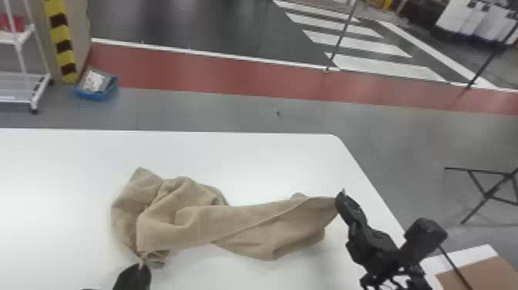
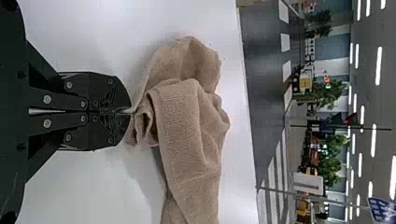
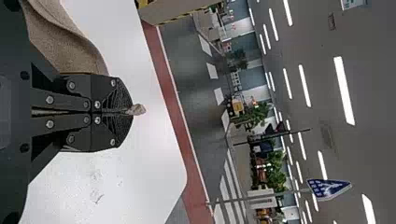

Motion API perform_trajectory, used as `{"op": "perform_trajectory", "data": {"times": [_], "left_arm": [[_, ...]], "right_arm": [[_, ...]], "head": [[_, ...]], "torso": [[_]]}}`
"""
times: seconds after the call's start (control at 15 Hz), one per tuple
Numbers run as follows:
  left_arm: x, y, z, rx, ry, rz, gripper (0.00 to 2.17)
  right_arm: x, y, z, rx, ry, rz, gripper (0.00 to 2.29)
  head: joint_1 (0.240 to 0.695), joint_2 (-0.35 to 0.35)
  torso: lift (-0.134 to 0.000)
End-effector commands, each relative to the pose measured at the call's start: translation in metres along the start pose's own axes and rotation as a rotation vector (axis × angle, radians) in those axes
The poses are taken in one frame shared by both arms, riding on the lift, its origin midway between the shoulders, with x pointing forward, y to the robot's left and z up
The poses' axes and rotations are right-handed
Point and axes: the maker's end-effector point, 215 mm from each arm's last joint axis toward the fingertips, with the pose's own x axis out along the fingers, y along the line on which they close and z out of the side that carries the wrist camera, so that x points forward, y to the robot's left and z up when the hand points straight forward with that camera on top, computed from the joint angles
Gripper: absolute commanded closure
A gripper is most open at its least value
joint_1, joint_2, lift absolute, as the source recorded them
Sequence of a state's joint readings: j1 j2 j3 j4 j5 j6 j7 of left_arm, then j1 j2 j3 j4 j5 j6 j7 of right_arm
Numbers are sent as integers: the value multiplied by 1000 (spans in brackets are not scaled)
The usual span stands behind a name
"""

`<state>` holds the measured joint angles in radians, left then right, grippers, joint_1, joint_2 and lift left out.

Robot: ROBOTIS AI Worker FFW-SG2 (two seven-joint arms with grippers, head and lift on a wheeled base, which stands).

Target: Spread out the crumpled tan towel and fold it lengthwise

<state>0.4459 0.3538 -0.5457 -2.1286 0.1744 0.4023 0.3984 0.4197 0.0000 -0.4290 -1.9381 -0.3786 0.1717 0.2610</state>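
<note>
Two places on the tan towel (image 1: 246,223) are pinched at once, and by my reading the task is at an early stage, with the spreading begun and the fold left to do. The towel lies across the lower half of the head view, from left of the middle to right of it, over the white table (image 1: 58,173). At the lower left, near the bottom edge of that view, the left gripper (image 2: 129,111) has its fingers narrowed together on a thin bit of the cloth beside a small rumpled roll. At the lower right, the right gripper (image 3: 130,112) is narrow too, its fingers pressed together on the towel's far end, with a small tuft poking past the tips.

What is done, as far as can be judged: both grippers have a hold, and the right part of the towel runs out as a long band towards the lower right. What is left is most of the work. The left part is heaped in deep folds, the band itself is doubled over on a slant, and the full outline of the cloth cannot be made out. The heap probably has to be drawn out and laid flat before its long edges can be brought together; no lengthwise fold is made.
</note>
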Motion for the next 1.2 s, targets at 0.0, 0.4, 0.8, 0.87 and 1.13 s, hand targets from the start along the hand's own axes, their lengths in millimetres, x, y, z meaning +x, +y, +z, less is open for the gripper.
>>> {"op": "perform_trajectory", "data": {"times": [0.0,0.4,0.8,0.87,1.13], "left_arm": [[-5,27,35,-11,-63,45,1382],[-37,112,136,-22,-209,185,1382],[-64,155,174,-13,-233,275,1382],[-65,164,171,-3,-214,294,1379],[-44,202,177,-22,-202,336,1382]], "right_arm": [[-1,-3,8,0,-12,19,1328],[0,-34,80,-9,-64,52,1328],[6,-95,132,-69,-82,-24,1328],[7,-110,138,-67,-75,-42,1328],[37,-121,137,-100,-36,-59,1328]], "head": [[695,-350],[695,-350],[695,-350],[695,-350],[695,-350]], "torso": [[-124],[-124],[-124],[-124],[-124]]}}
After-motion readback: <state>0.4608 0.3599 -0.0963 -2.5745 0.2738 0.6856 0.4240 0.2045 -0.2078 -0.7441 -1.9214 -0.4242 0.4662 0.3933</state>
